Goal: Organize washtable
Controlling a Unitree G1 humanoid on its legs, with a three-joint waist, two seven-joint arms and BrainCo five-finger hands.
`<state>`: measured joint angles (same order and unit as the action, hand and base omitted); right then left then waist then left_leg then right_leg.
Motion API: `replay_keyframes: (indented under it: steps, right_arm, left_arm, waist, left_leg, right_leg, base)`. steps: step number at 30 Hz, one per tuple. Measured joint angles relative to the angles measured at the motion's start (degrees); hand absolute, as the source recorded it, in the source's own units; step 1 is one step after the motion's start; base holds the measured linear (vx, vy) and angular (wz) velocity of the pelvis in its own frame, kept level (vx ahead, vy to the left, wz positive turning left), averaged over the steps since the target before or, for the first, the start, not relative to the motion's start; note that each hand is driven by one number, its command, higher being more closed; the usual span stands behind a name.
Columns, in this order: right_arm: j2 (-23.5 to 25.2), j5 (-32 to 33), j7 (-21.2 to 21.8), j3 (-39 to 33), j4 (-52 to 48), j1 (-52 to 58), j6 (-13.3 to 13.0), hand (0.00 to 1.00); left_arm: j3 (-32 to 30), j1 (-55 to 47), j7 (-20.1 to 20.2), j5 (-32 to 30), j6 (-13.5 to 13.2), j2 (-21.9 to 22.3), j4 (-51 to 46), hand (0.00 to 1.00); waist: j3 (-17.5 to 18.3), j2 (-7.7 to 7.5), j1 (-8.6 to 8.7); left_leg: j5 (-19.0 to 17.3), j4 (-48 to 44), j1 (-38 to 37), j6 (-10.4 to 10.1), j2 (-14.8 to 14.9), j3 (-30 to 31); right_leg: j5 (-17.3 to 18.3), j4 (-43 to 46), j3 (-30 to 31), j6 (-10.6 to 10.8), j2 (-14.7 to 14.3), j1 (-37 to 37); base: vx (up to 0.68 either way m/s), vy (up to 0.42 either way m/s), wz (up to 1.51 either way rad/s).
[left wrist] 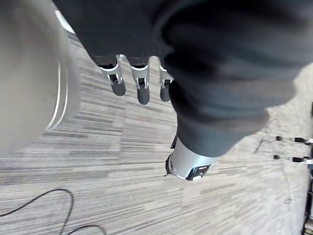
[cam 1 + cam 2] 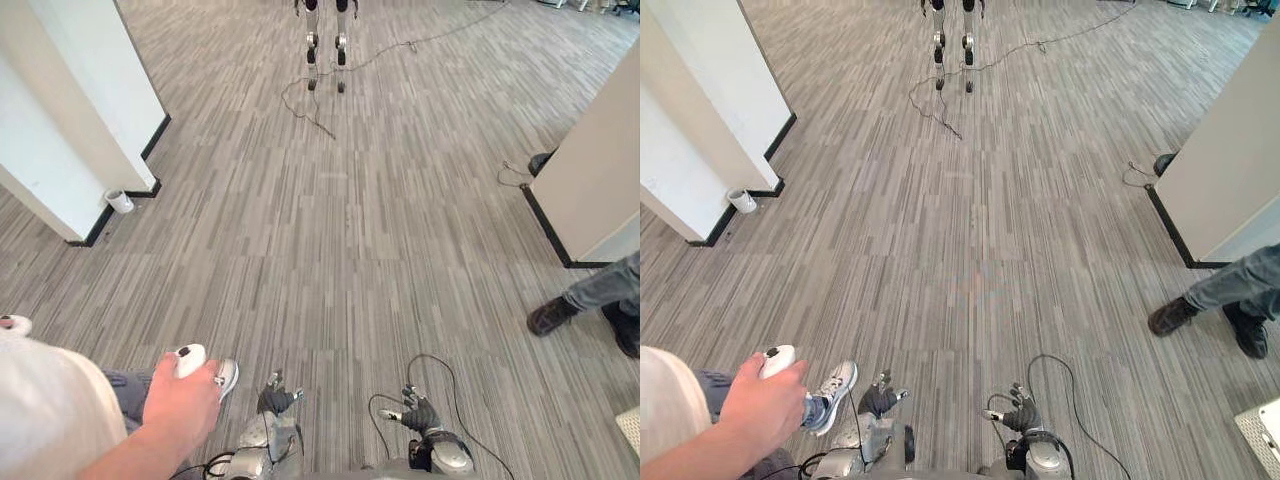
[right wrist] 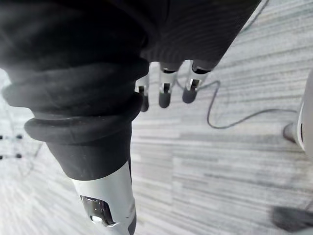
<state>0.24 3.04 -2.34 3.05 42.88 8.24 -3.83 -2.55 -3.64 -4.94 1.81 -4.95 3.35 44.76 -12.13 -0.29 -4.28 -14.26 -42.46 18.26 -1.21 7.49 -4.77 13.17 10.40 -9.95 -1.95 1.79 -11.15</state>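
My left hand [image 2: 276, 400] hangs low over the grey striped carpet [image 2: 340, 250]. In the left wrist view its fingers [image 1: 143, 85] are straight and relaxed, with nothing in them and only carpet past them. A little to the right, my right hand [image 2: 418, 413] hangs at the same height. The right wrist view has its fingers [image 3: 166, 93] straight and bare too, over the same carpet.
At my left a person's hand [image 2: 180, 405] holds a white controller [image 2: 190, 359]. Another person's shoes [image 2: 552, 315] stand at the right. White partitions rise at the left [image 2: 80, 110] and right [image 2: 600, 170]. A small white cup [image 2: 119, 201] sits by the left one. Metal legs [image 2: 325, 45] stand far ahead.
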Motion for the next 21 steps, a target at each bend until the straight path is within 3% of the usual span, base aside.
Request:
replay_keyframes:
  steps: [1,2,3,5,7,8,9,10,11,12,14,16,17,18,19,20,21]
  right_arm:
    - [0.14,1.02,-0.08,-0.3,0.75,-0.11,-0.21,0.0]
    - [-0.07,1.19,-0.1,-0.28,1.01,-0.07,-0.25,0.0]
    - [-0.36,1.58,-0.14,-0.29,2.21,-0.08,-0.21,0.0]
    - [1.41,1.55,-0.01,-0.06,3.21,0.31,-0.4,0.0]
    - [2.18,1.4,0.17,-0.12,3.41,0.44,-0.19,0.0]
    - [2.57,1.4,0.23,-0.29,3.2,0.31,-0.21,0.0]
    - [2.78,1.4,0.23,-0.31,2.86,0.33,-0.23,0.0]
    - [3.24,1.41,0.18,-0.33,1.46,0.56,-0.31,0.0]
    - [3.4,1.33,0.19,-0.22,0.65,0.77,-0.87,0.0]
    - [3.39,0.66,0.21,0.05,-0.07,1.08,-1.05,0.0]
    - [3.38,-0.09,0.22,0.1,-1.56,2.05,-1.07,0.0]
    - [3.17,-1.0,-0.02,-0.05,-2.81,2.04,-1.64,0.0]
    - [3.07,-1.0,-0.07,-0.15,-2.79,1.9,-1.76,0.0]
    - [2.93,-1.15,-0.18,-0.18,-2.78,1.68,-2.07,0.0]
    - [2.88,-1.5,-0.25,-0.21,-2.6,1.19,-2.21,0.0]
    - [2.14,-1.69,-0.28,-0.92,-1.51,-0.03,-2.29,0.0]
    - [1.62,-1.91,-0.59,-1.81,-0.83,-0.58,-2.24,0.0]
  left_arm:
    - [-0.5,-0.66,-0.07,1.1,-0.52,0.09,-0.78,0.0]
    - [-0.51,-1.14,-0.08,1.71,-0.54,0.11,-1.04,0.0]
    - [-0.58,-1.9,-0.15,2.44,-0.84,-0.01,-1.42,0.0]
    - [-3.45,-1.97,-0.2,2.76,-0.7,-0.65,-1.5,0.0]
    - [-4.26,-1.87,-0.26,2.74,-0.68,-0.87,-1.4,0.0]
    - [-4.21,-1.93,-0.27,2.76,-0.53,-1.18,-1.14,0.0]
    - [-4.13,-1.91,-0.27,2.76,-0.46,-1.39,-0.9,0.0]
    - [-3.91,-1.91,-0.27,2.77,-0.4,-1.72,-0.24,0.0]
    - [-3.01,-1.92,-0.34,2.7,-0.41,-2.06,0.42,0.0]
    - [-1.47,-1.83,-0.3,2.57,-0.25,-2.33,1.11,0.0]
    - [0.0,-1.33,-0.25,2.38,-0.27,-2.43,1.85,0.0]
    - [1.64,-0.2,-0.08,1.9,0.24,-2.47,3.72,0.0]
    - [1.97,0.03,-0.12,1.89,0.27,-2.52,4.13,0.0]
    - [2.43,0.12,-0.16,1.85,0.54,-2.52,4.43,0.0]
    - [3.25,0.23,-0.22,1.72,0.72,-2.85,5.61,0.0]
    - [4.7,0.74,-0.17,1.37,0.92,-2.5,7.28,0.0]
    - [5.9,0.8,0.02,1.24,0.87,-2.16,7.33,0.0]
  waist:
    - [0.21,0.19,-0.07]
    - [0.56,0.79,-0.11]
    - [1.21,0.89,-0.49]
    - [3.28,-2.11,-1.1]
    - [3.46,-2.87,-1.27]
    - [3.24,-3.25,-1.18]
    - [2.99,-3.56,-1.09]
    - [2.32,-3.99,-0.54]
    - [1.66,-3.35,0.42]
    - [1.82,-3.55,0.56]
    - [1.75,-3.81,0.44]
    - [1.48,-4.12,2.12]
    - [1.43,-4.1,2.16]
    - [1.37,-4.32,2.59]
    - [1.22,-4.82,3.42]
    - [1.2,-3.05,3.55]
    - [1.0,-2.11,3.55]
  left_leg:
    - [2.07,14.05,0.76,-2.03,-2.34,2.84]
    - [4.22,18.95,0.72,-2.82,-2.4,3.72]
    - [10.28,18.7,0.32,-2.01,-2.3,3.28]
    - [7.46,15.64,-0.07,0.68,-4.17,-0.35]
    - [4.9,13.56,-1.52,2.16,-4.46,-3.16]
    - [3.19,14.27,-4.68,2.62,-4.91,-4.62]
    - [2.5,14.93,-6.5,2.89,-5.29,-5.01]
    - [0.7,17.03,-11.5,3.19,-6.18,-4.81]
    - [-0.83,18.13,-15.65,3.42,-6.46,-3.85]
    - [-2.46,19.51,-18.81,3.58,-6.46,-2.75]
    - [-3.72,21.48,-21.56,3.05,-6.4,-0.82]
    - [-4.98,23.56,-24.68,0.92,-4.34,3.84]
    - [-5.39,24.09,-25.33,0.24,-3.62,4.88]
    - [-6.66,24.73,-26.71,-1.92,-2.36,6.67]
    - [-8.13,25.06,-28.38,-4.43,-1.59,9.35]
    - [-8.14,26.69,-29.48,-4.81,-1.25,11.26]
    - [-7.53,28.47,-30.44,-4.07,-1.78,12.07]
  right_leg:
    - [1.46,-0.66,1.99,2.43,1.27,-1.08]
    - [2.3,-0.71,2.78,3.23,1.19,-1.46]
    - [3.7,-0.39,4.41,4.24,1.27,-2.22]
    - [3.83,0.78,8.57,4.21,5.24,-2.38]
    - [3.53,9.25,11.34,4.81,6.74,1.03]
    - [1.65,19.98,12.78,7.67,7.58,4.58]
    - [-0.2,25.54,13.4,8.34,7.95,6.52]
    - [-9.18,38.58,13.59,9.46,8.52,10.94]
    - [-7.59,47.35,12.46,9.5,9.54,13.99]
    - [-3.29,50.73,9.96,8.25,10.25,16.9]
    - [-0.38,49.76,6.75,7.89,10.33,20.16]
    - [3.92,39.72,1.15,6.91,9.22,25.21]
    - [4.08,36.69,1.08,7.1,8.58,26.64]
    - [2.85,28.58,1.29,7.15,7.54,28.76]
    - [-1.97,23.12,0.49,4.35,6.95,27.84]
    - [-1.94,22.26,-2.67,6.04,6.71,25.74]
    - [-3.96,23.04,-3.24,9.11,6.65,25.54]
  base:
    - [0.43,0.255,-0.72]
    - [0.52,0.336,-0.74]
    - [0.47,0.308,-0.66]
    - [0.55,0.294,-0.61]
    - [0.47,0.23,-0.45]
    - [0.44,0.219,-0.46]
    - [0.43,0.177,-0.3]
    - [0.39,0.11,0.07]
    - [0.48,0.076,0.3]
    - [0.47,-0.001,0.38]
    - [0.36,-0.072,0.43]
    - [0.47,-0.246,1.0]
    - [0.6,-0.382,0.99]
    - [0.51,-0.36,0.89]
    - [0.52,-0.342,0.86]
    - [0.41,-0.228,0.49]
    - [0.43,-0.153,0.25]
